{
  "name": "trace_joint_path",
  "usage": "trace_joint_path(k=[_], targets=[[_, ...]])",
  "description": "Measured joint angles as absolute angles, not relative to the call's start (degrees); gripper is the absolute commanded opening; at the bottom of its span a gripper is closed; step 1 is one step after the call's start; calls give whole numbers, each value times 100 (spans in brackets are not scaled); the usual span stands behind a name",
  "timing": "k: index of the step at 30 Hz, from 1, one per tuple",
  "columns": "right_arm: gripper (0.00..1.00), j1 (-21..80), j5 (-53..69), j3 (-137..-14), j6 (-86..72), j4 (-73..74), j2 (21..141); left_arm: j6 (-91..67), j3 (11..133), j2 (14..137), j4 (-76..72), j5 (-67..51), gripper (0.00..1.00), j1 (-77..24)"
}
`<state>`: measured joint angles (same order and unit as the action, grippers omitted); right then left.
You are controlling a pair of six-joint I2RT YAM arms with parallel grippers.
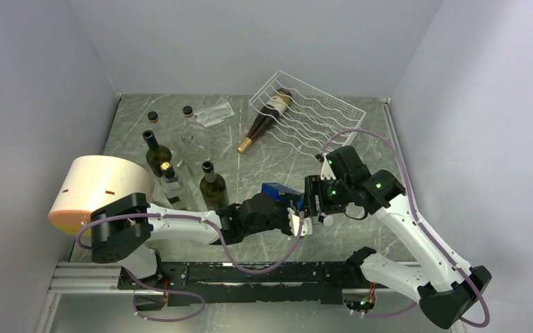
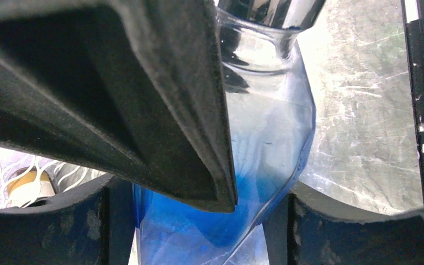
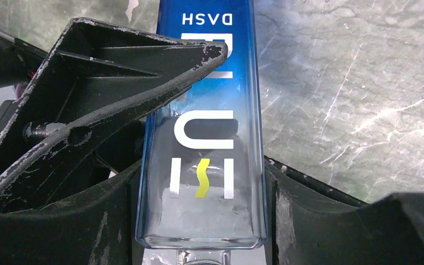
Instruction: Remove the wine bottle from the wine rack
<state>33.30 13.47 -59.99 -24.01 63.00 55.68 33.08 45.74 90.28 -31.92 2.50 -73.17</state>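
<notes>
- Right end effector (image 1: 311, 207) is clamped on a blue bottle (image 3: 204, 138), well to the near side of the wine rack (image 1: 323, 118).
- Left end effector (image 1: 296, 223) is closed on that bottle too: both fingers touch the glass.
- Wine bottle (image 1: 269, 112) lies in the rack's left cradle, with its neck poking out over the desk (image 1: 288, 161).

Finding the wine bottle (image 1: 272, 109) on the left end of the wine rack (image 1: 323, 123). Finding upright bottles (image 1: 213, 184) leftward, beside a cylinder (image 1: 100, 184).
</notes>
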Motion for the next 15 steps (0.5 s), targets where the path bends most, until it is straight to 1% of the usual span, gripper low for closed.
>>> trace_joint_path(k=[2,3,7,9,10,12,15], targets=[[32,3326,1345,-6023,-2412,6348,5568,3269,4587,9026,-3188,222,25,-7317],[38,3321,1345,-6045,-2418,6379,5568,3251,4587,9026,-3194,211,20,-7317],[63,3321,1339,-6178,-2462,6525,5575,3148,4567,8980,-3271,180,8,-7323],[76,3326,1352,-6267,-2493,6571,5579,3118,4510,8886,-3332,180,7,-7325],[79,3339,1365,-6316,-2532,6587,5590,3098,4469,8820,-3354,187,7,-7325],[85,3345,1378,-6488,-2593,6377,5583,2749,4348,8696,-3402,314,7,-7303],[89,3345,1361,-6678,-2659,6025,5535,2324,4209,8506,-3542,633,7,-7231]])
